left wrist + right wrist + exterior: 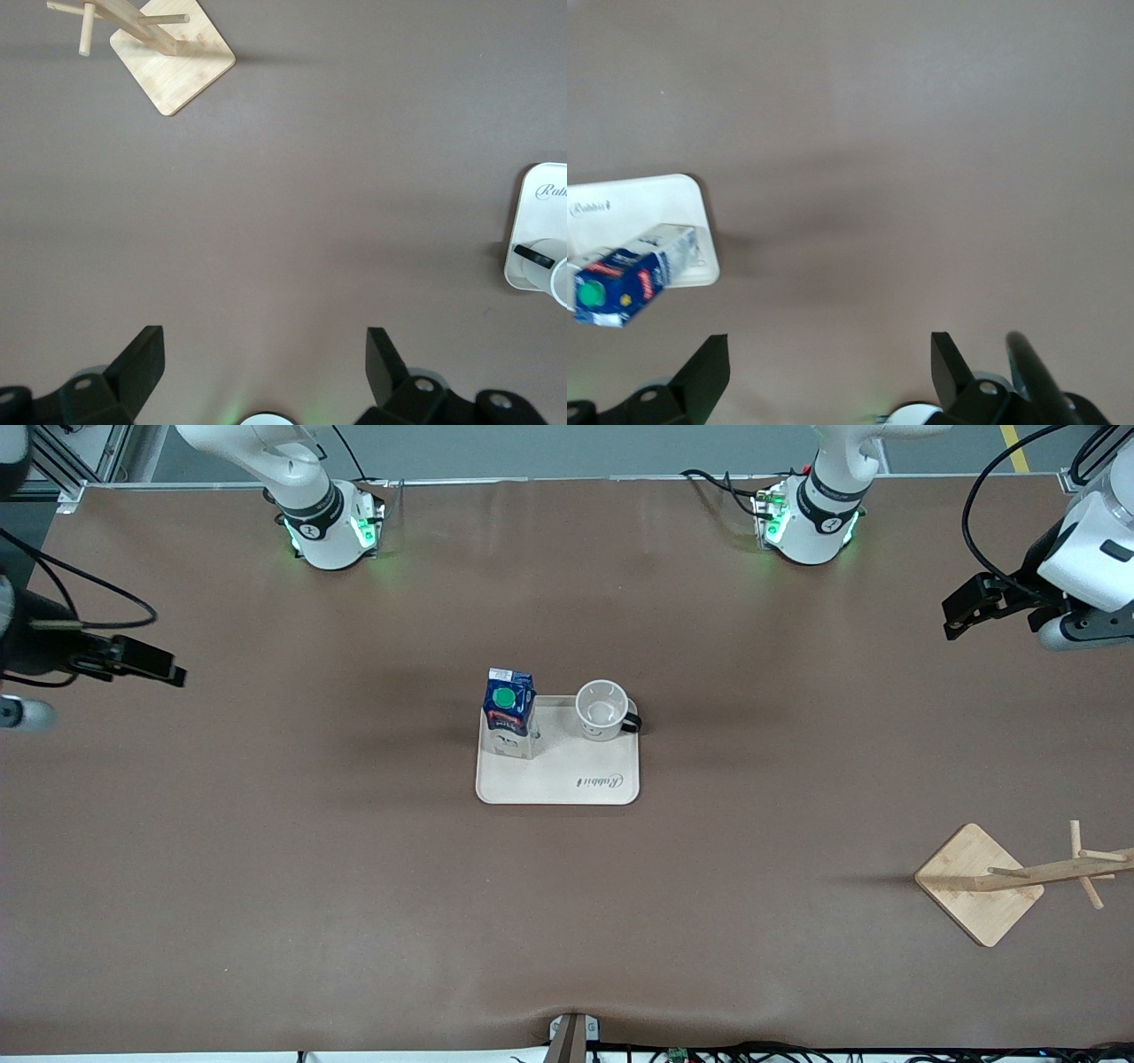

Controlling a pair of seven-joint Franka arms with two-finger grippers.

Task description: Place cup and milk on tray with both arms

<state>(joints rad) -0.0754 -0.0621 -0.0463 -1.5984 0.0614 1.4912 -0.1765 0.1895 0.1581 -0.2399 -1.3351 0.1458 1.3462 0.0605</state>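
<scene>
The cream tray [558, 779] lies at the table's middle. The dark blue milk [509, 713] with its green cap stands upright on the tray, at the corner toward the right arm's end. The white cup [602, 710] stands upright on the tray beside the milk, toward the left arm's end, with its handle pointing that way. My left gripper [955, 618] is open and empty, up over bare table at the left arm's end. My right gripper [168, 671] is open and empty over the right arm's end. In the left wrist view the gripper [264, 354] is open, and the tray [542, 208] and cup [560, 282] show at the edge. In the right wrist view the gripper [830, 359] is open, and the tray [642, 208] and milk [625, 279] show.
A wooden peg stand [979, 881] with a square base stands toward the left arm's end, nearer to the front camera than the tray. It also shows in the left wrist view [173, 57]. The arm bases [332, 527] stand along the table's edge at the top of the front view.
</scene>
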